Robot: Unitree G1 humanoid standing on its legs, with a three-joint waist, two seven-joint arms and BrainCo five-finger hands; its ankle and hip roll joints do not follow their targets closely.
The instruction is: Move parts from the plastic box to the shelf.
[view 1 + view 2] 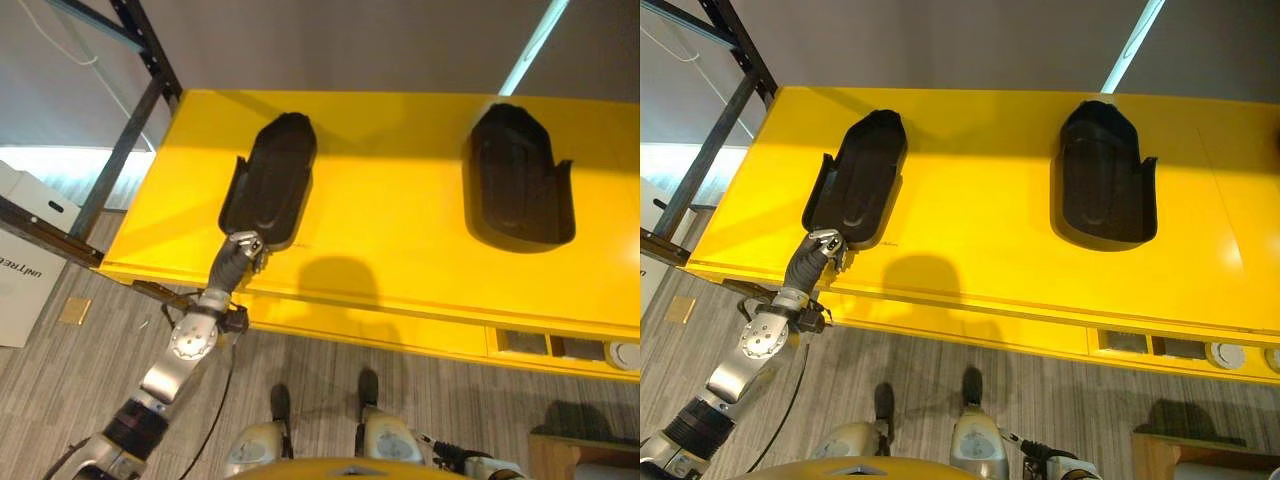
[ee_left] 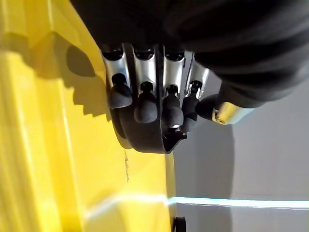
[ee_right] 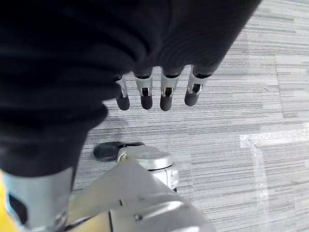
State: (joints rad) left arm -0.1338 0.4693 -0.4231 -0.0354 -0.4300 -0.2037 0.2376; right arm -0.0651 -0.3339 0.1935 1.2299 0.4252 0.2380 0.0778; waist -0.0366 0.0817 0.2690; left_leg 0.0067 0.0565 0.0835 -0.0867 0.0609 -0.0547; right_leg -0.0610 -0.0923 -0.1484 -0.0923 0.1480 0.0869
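Observation:
Two black moulded parts lie on the yellow shelf top (image 1: pixel 400 210): one at the left (image 1: pixel 272 178), one at the right (image 1: pixel 520 185). My left hand (image 1: pixel 243 250) reaches up to the near end of the left part, at the shelf's front edge. Seen from the left wrist, its fingers (image 2: pixel 145 99) curl over the rim of that black part (image 2: pixel 147 142), with the thumb (image 2: pixel 207 107) against the other side. My right hand (image 3: pixel 154 92) hangs low over the grey floor with its fingers straight, holding nothing.
A black metal rack frame (image 1: pixel 130 130) stands at the shelf's left end. White cardboard boxes (image 1: pixel 30 215) sit on the floor under it. A wooden piece (image 1: pixel 580 455) is on the floor at the lower right. Small openings (image 1: pixel 545 345) show in the shelf's front face.

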